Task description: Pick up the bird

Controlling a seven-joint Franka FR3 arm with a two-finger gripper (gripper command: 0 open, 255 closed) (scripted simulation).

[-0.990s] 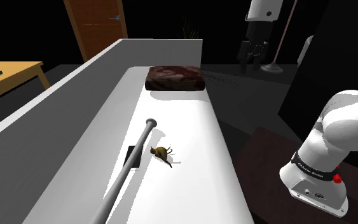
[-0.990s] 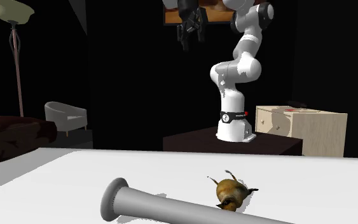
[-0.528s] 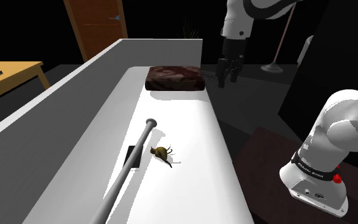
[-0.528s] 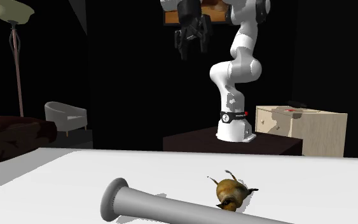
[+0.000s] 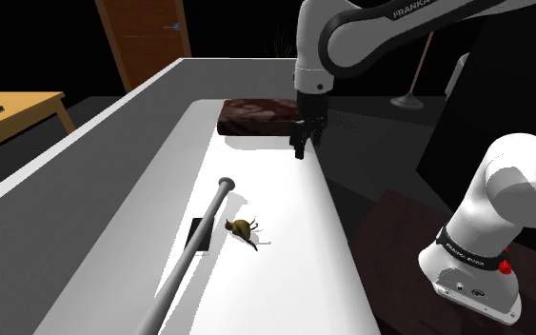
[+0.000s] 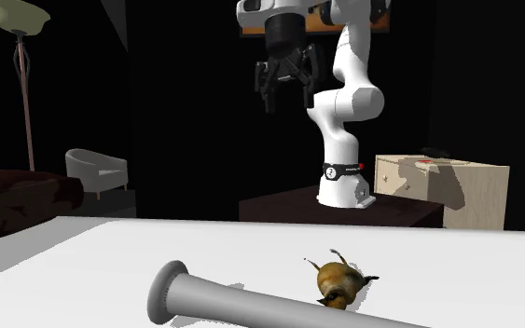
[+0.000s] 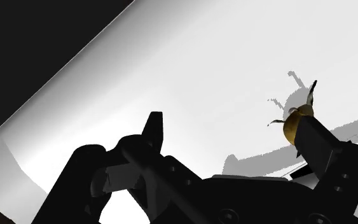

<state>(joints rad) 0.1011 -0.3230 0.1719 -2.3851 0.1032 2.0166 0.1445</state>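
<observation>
Gripper [image 5: 302, 149] [image 6: 286, 98] [image 7: 231, 124]: hangs in the air above the white surface [image 5: 285, 276] [image 6: 92, 242], near its 3 o'clock edge in the shoulder view, pointing down.
Jaws: wide apart, with nothing between them.
Bird [image 5: 244, 228] [image 6: 337, 280] [image 7: 296, 121]: small, yellow-brown, lying on the white surface. In the shoulder view it is at about 7 o'clock from the gripper and well apart from it. In the wrist view it shows just past one fingertip.
Bat [image 5: 199, 243] [image 6: 241, 303]: grey, lying flat on the surface. Its knob end points to 1 o'clock in the shoulder view. The bird is just beside it on the 3 o'clock side, with a small gap visible in the second exterior view.
Black flat thing [image 5: 196, 233]: lies partly under the bat, at 9 o'clock from the bird.
Cushion [image 5: 261, 118]: dark brown, at the far end of the surface, at 10 o'clock from the gripper in the shoulder view.
Stand [image 5: 399, 238] [image 6: 344, 212]: dark box under the arm's base, off the surface at 3 o'clock from the bird in the shoulder view.
Surroundings: a wooden door [image 5: 142, 38], a wooden table [image 5: 18, 109], a grey armchair [image 6: 97, 172] and a floor lamp [image 6: 18, 19].
</observation>
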